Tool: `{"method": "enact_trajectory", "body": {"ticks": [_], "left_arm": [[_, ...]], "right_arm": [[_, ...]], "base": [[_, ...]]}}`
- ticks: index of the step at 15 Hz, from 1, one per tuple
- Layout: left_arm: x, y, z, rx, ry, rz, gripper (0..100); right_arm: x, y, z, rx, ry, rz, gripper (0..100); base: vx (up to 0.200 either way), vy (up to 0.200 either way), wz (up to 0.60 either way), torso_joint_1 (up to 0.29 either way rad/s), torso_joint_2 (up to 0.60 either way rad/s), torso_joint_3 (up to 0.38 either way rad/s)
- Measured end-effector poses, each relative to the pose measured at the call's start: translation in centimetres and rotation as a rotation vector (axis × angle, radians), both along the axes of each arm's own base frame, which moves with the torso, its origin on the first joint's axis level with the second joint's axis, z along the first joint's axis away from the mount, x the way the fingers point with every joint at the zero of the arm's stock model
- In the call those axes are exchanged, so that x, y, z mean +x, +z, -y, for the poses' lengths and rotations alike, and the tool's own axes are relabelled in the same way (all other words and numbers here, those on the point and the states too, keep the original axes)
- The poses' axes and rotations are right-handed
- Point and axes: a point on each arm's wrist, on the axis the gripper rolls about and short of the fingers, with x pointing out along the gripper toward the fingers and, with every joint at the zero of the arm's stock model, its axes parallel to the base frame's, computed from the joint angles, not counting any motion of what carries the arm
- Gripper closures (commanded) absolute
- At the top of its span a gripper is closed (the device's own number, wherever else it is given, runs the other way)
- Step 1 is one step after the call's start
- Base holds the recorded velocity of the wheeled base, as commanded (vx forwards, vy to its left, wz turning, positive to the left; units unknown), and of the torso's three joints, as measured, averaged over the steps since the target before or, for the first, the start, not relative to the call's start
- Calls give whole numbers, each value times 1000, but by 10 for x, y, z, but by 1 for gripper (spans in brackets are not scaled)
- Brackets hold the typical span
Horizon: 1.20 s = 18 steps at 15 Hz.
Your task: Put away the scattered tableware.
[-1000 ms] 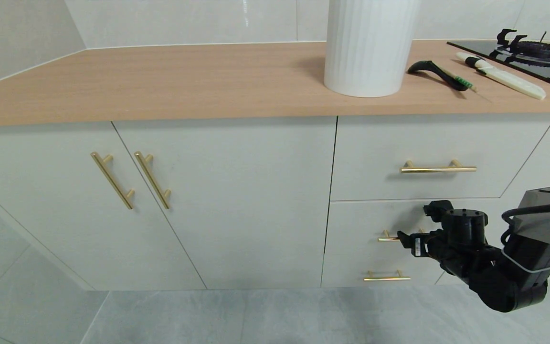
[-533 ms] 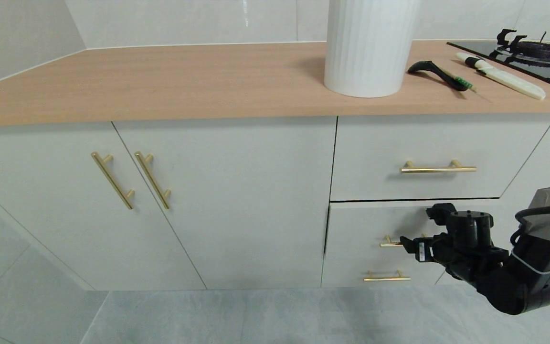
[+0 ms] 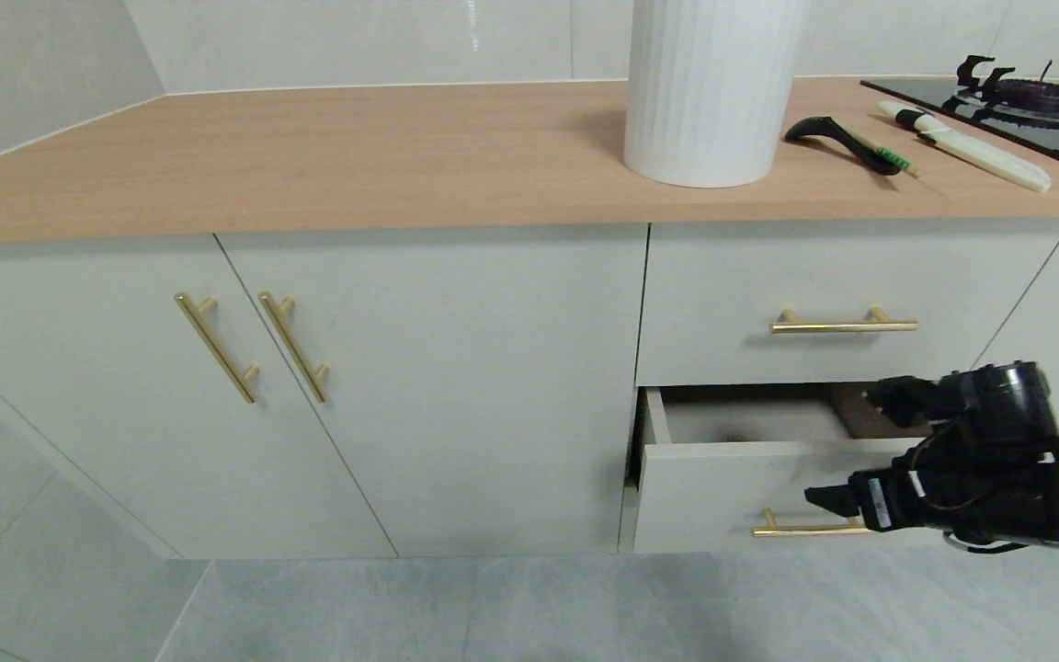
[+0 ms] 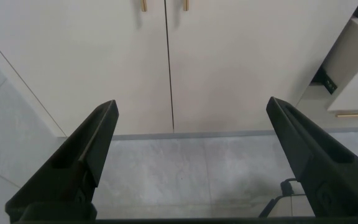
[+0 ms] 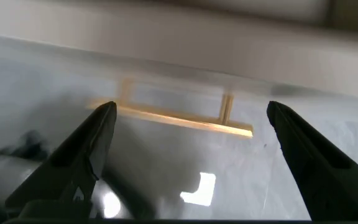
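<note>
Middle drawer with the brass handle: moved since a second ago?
Yes. The pale-grey middle drawer with a brass bar handle has slid outward, now standing proud of the closed top drawer above.

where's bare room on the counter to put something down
Widest free patch: bare counter from the left wall to the white container. Right of the container it is crowded: black utensil, knife, then stove. The open drawer shows bare room at its left end; the right gripper is at its handle.

The head camera looks forward and down from well back at the counter [image 3: 309, 156], cabinet doors [image 3: 428, 386] and open drawer [image 3: 723, 478]. The left wrist camera sits low, facing those doors and the drawer's corner. The right wrist camera is close to a gold handle [image 5: 179, 118].
</note>
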Motion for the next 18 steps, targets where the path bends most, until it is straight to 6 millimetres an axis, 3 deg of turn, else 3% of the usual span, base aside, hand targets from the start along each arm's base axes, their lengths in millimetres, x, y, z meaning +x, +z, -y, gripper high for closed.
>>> {"method": "enact_trajectory", "body": {"ticks": [3,6,9,12,16,18], "left_arm": [[0,0,0,0,1,0,0],[0,0,0,0,1,0,0],[0,0,0,0,1,0,0],[0,0,0,0,0,0,0],[0,0,0,0,0,0,0],[0,0,0,0,1,0,0]], "right_arm": [[-32,56,-10,65,64,116,0],[-33,69,-19,88,64,247,0],[-5,53,-28,80,-43,394,0],[16,21,-34,56,-115,414,0],[18,-7,-35,7,-107,299,0],[16,-9,-35,-4,-101,261,0]], "base": [[0,0,0,0,0,0],[0,0,0,0,0,0],[0,0,0,0,0,0],[0,0,0,0,0,0],[0,0,0,0,0,0],[0,0,0,0,0,0]]}}
